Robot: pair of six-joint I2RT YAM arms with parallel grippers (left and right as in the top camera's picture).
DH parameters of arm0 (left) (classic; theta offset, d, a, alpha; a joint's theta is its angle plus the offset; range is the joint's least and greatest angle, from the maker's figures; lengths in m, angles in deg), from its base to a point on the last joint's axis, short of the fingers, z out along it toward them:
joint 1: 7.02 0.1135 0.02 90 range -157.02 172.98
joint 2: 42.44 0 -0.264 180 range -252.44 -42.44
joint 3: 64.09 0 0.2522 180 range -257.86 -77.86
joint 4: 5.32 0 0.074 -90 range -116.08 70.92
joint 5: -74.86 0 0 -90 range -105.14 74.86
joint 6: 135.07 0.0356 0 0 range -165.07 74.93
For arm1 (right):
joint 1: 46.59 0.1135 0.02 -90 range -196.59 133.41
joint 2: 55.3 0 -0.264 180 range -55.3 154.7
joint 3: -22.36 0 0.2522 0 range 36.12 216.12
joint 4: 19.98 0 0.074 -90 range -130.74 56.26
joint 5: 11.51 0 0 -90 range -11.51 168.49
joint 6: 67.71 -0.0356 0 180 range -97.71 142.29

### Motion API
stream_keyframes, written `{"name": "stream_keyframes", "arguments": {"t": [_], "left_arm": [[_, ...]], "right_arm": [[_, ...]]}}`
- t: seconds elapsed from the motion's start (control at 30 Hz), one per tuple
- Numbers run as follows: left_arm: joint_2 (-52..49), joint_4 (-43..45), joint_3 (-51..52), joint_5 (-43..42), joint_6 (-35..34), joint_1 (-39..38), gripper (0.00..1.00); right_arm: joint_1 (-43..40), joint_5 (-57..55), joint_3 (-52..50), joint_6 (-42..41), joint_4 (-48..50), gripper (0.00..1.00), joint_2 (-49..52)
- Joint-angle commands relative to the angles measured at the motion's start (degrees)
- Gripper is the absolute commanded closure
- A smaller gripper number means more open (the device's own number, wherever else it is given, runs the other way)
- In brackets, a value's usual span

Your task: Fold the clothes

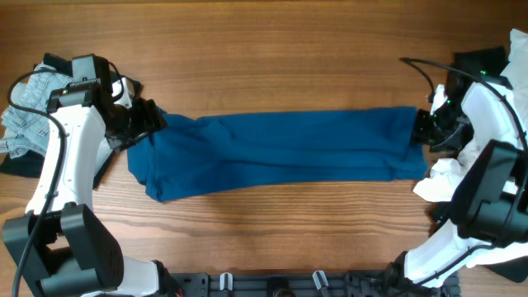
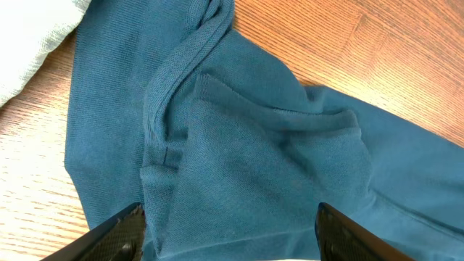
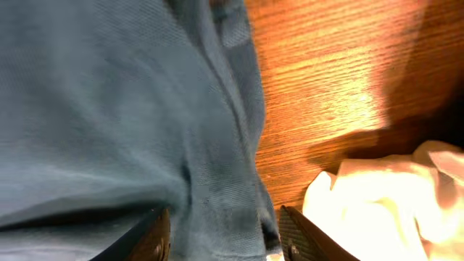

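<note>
Deep-blue shirt point(image 1: 280, 153) lying as long folded strip across middle of table point(image 1: 264, 49). Your left gripper point(image 1: 153, 124) hovering at its left end, fingers point(image 2: 119, 232) standing wide apart, cloth between. Your right gripper point(image 1: 419, 130) straddling right end, fingers point(image 3: 152, 235) apart either side of edge.

The white garment point(image 1: 435, 183) lies half hidden under the right arm point(image 1: 495, 157).
</note>
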State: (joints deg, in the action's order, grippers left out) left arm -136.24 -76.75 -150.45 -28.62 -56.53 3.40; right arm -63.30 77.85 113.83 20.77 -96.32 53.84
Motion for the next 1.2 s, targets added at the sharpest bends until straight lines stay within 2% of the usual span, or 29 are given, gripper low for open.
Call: {"name": "stream_keyframes", "arguments": {"t": [0.0, 0.1, 0.3, 0.57, 1.17], "left_arm": [[0.04, -0.07, -0.15, -1.05, 0.11, -0.07, 0.25], [0.04, -0.09, -0.17, -1.05, 0.11, -0.07, 0.25], [0.04, -0.04, -0.17, -1.05, 0.11, -0.07, 0.25], [0.04, -0.02, -0.17, -1.05, 0.11, -0.07, 0.25], [0.04, 0.02, -0.17, -1.05, 0.11, -0.07, 0.25]], "right_arm": [[0.02, 3.19, -0.46, 0.11, 1.29, 0.44, -0.61], [0.02, 3.54, -2.23, 0.26, 6.08, 0.4, -0.59], [0.15, 5.92, -3.28, 0.22, 16.33, 0.41, -0.22], [0.13, 8.46, -3.28, 1.62, 17.81, 0.59, 1.33], [0.37, 8.46, -3.41, 3.08, 21.09, 0.59, 1.42]]}}
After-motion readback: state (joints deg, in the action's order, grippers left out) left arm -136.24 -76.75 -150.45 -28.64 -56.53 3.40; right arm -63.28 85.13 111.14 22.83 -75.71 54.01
